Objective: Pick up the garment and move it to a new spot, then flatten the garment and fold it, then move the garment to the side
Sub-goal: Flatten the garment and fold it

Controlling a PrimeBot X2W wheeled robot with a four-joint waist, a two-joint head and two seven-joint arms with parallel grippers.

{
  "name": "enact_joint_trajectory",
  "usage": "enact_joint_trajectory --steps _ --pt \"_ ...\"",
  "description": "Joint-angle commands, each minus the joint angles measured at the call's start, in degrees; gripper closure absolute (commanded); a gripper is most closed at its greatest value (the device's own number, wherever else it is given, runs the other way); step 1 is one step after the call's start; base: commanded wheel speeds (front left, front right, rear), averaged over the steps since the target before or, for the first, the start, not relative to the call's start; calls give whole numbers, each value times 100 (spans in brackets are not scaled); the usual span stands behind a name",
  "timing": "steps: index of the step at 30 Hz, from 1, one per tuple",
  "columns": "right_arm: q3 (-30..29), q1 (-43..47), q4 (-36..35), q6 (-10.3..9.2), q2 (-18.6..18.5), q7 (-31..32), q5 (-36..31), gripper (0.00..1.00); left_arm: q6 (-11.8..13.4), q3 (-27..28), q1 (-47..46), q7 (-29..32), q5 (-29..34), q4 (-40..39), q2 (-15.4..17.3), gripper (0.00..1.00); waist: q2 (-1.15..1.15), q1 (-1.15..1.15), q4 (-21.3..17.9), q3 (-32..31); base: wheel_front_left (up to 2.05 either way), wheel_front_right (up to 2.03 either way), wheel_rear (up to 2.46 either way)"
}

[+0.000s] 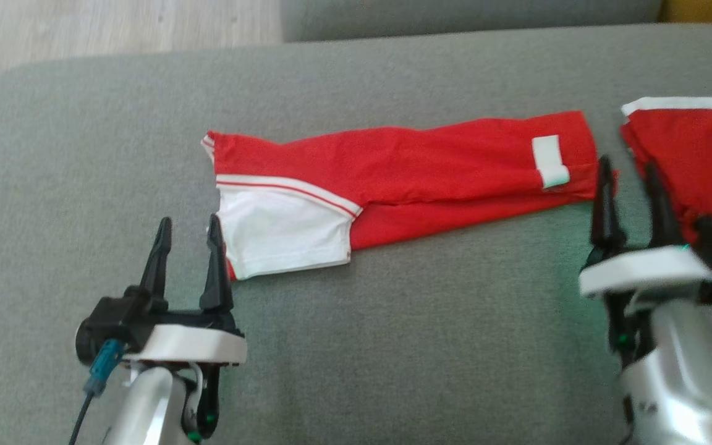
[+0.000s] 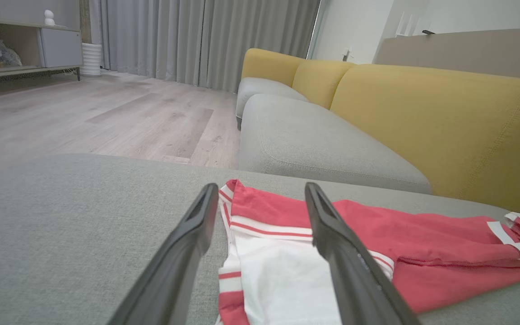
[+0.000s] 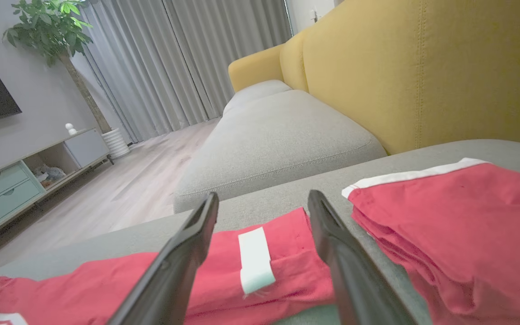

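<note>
Garment (image 1: 430, 167): a red top with white trim, folded into a long band, lies flat across the middle of a grey cushion (image 1: 393, 346), running left to right.
White sleeve (image 1: 282, 232): spread at the band's left end, edged with red and white stripes.
White tab (image 1: 549, 159): sits on the red cloth near the band's right end.
Left gripper (image 1: 189, 220): fingers parted and holding nothing, it sits low at the sleeve's outer edge; whether its inner finger touches the cloth cannot be told.
Right gripper (image 1: 628, 163): fingers likewise apart and empty, at the band's right end, between it and the neighbouring stack.
Folded stack (image 1: 690, 154): more red cloth with a white border, near the cushion's right side.
Setting: a yellow sofa back (image 2: 422, 117) behind, pale wood floor (image 1: 84, 31) beyond.
</note>
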Motion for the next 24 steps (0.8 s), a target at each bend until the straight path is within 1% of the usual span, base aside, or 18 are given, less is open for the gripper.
enact_joint_trajectory --steps 1,8,10,12,14,19,23,24 --pt "67 -219 -90 -4 -15 30 -41 0 -15 217 -186 -45 53 -132 17 0 0 -1 94 125 0 0 0" --pt "-750 -1222 1023 -4 -15 441 -577 0 -153 266 -408 -46 160 -44 -44 0 0 -1 282 454 0 0 0" --pt "-1029 -1452 1365 -4 -15 547 -793 0 -174 259 -454 -46 183 -22 -53 0 0 -1 327 526 0 0 0" --pt "-1326 -1665 1748 -4 -15 667 -843 0 -189 257 -498 -46 188 -5 -59 0 0 -1 366 590 0 0 0" --pt "-1518 -1827 2092 -4 -15 740 -1029 0 -199 275 -535 -46 151 6 -63 0 0 -1 394 642 0 0 0" --pt "-1548 -2115 2910 -4 -15 892 -1168 0 -197 253 -609 -46 119 55 -67 0 0 -1 410 726 0 0 0" --pt "-1561 -2245 3378 -4 -15 896 -1216 0 -175 233 -644 -46 98 79 -67 0 0 -1 391 744 0 0 0" --pt "-1550 -2279 3461 -4 -15 869 -1221 27 -168 230 -649 -46 93 83 -68 0 0 -1 380 739 0 0 0"
